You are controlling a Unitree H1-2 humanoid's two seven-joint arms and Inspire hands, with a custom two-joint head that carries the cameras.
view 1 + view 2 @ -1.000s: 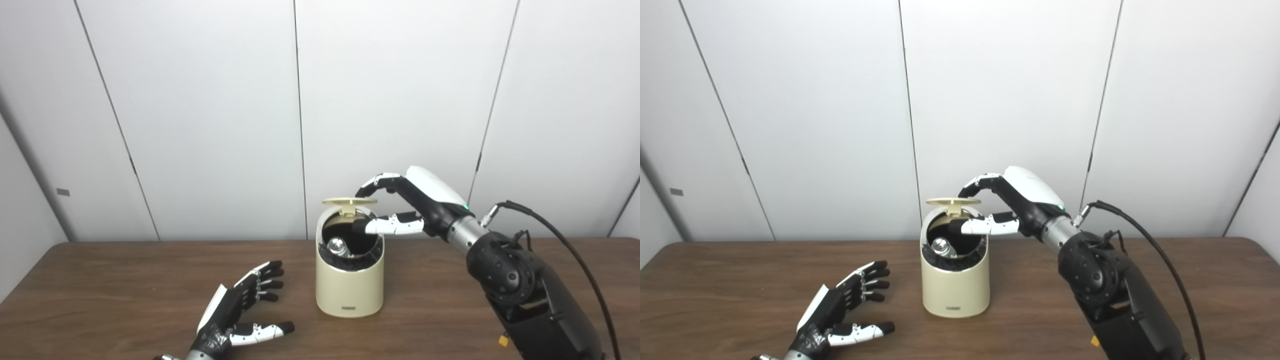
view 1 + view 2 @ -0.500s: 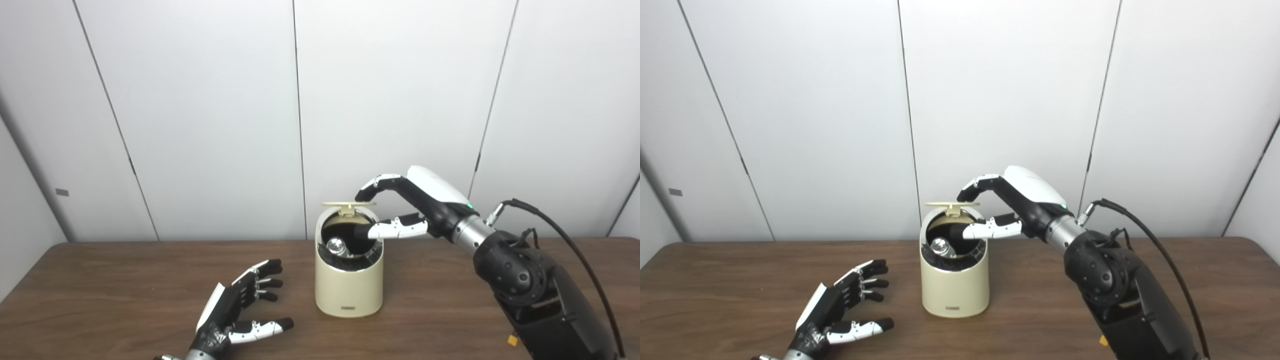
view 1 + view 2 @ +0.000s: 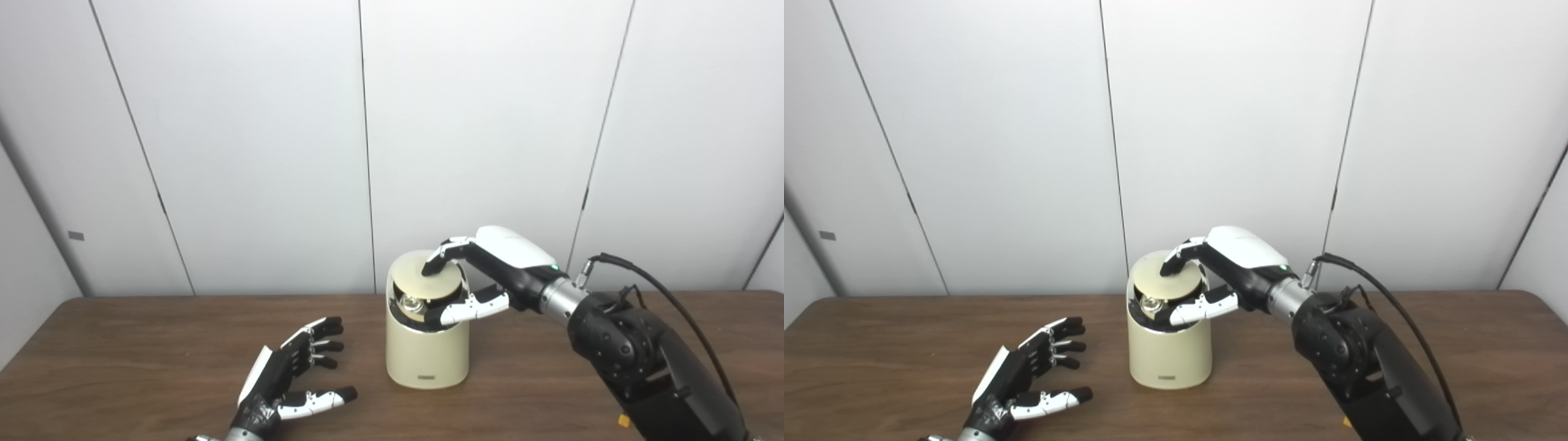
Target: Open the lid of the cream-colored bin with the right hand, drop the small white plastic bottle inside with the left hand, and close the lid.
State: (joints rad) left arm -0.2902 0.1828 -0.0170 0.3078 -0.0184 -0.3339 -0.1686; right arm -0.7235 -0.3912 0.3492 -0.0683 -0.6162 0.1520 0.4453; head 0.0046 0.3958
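Observation:
The cream-colored bin (image 3: pixel 427 358) stands mid-table. Its round lid (image 3: pixel 432 285) is tilted low over the opening, with a gap left at the front. Through that gap the small bottle (image 3: pixel 410 302) shows inside the bin, only its shiny top visible. My right hand (image 3: pixel 497 264) reaches over the bin from the right. Its fingertips (image 3: pixel 430 266) press on top of the lid, while the thumb lies along the front rim, gripping nothing. My left hand (image 3: pixel 288 378) hovers above the table to the left of the bin, open and holding nothing.
The brown wooden table (image 3: pixel 122 343) runs to a white panelled wall close behind the bin. A black cable (image 3: pixel 667 294) loops off my right forearm, which fills the lower right.
The lid has swung down from partly raised to almost shut, pushed by my right hand's fingers. The thumb has come out of the opening to the front rim. My left hand has barely moved.

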